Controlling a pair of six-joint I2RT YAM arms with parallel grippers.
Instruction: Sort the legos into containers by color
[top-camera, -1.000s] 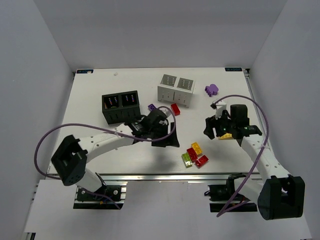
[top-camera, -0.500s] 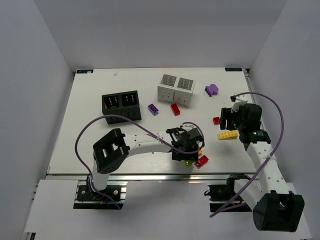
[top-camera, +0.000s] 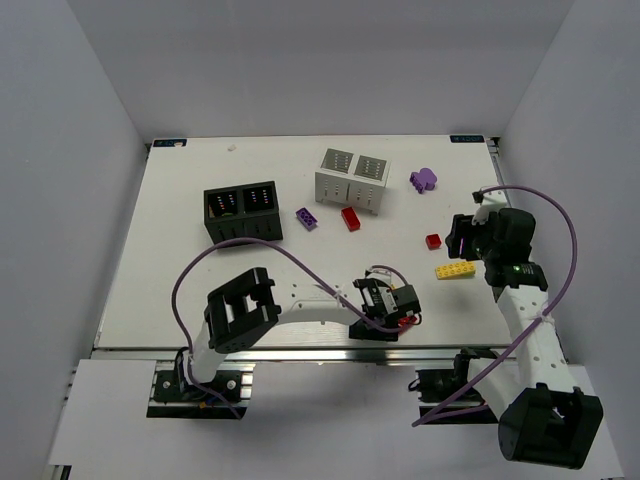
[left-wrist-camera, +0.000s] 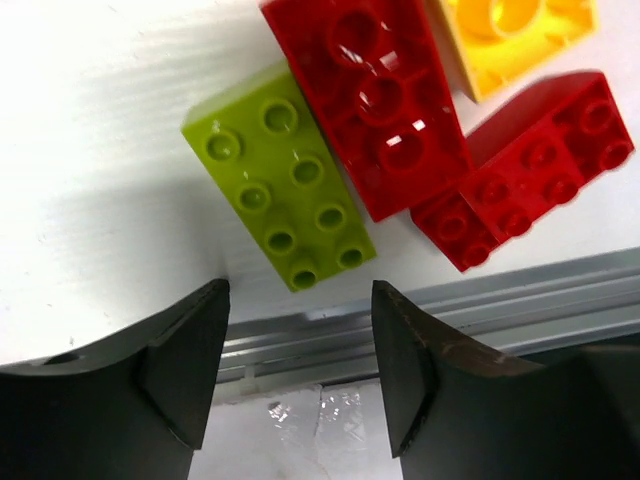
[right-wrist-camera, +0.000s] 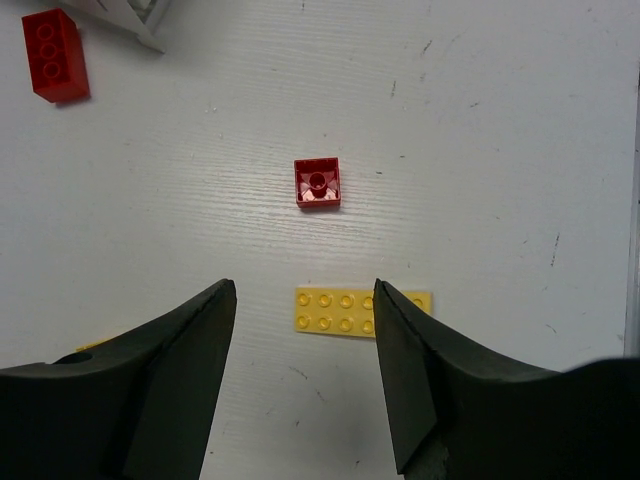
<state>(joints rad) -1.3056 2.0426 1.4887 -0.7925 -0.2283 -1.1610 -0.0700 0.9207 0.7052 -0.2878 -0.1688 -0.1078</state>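
Note:
My left gripper (left-wrist-camera: 300, 300) hangs open over the table's front rail with nothing between its fingers. Just beyond its tips lies a lime green lego (left-wrist-camera: 280, 190), touching a long red one (left-wrist-camera: 375, 100), with a second red one (left-wrist-camera: 525, 165) and a yellow one (left-wrist-camera: 515, 30) beyond it. In the top view the left gripper (top-camera: 385, 305) covers most of this cluster. My right gripper (right-wrist-camera: 305, 300) is open above a flat yellow lego (right-wrist-camera: 345, 311), with a small red lego (right-wrist-camera: 318, 183) further ahead. The black container (top-camera: 243, 213) and white container (top-camera: 352, 180) stand at the back.
A purple lego (top-camera: 307, 218) and a red lego (top-camera: 351, 218) lie between the two containers. A larger purple piece (top-camera: 424, 179) sits at the back right. The metal front rail (left-wrist-camera: 420, 320) runs right under the left fingers. The right wall is close behind the right arm.
The left arm moved down to the brick cluster at the front edge. The right gripper drew back to the right. Both jaws narrowed somewhat.

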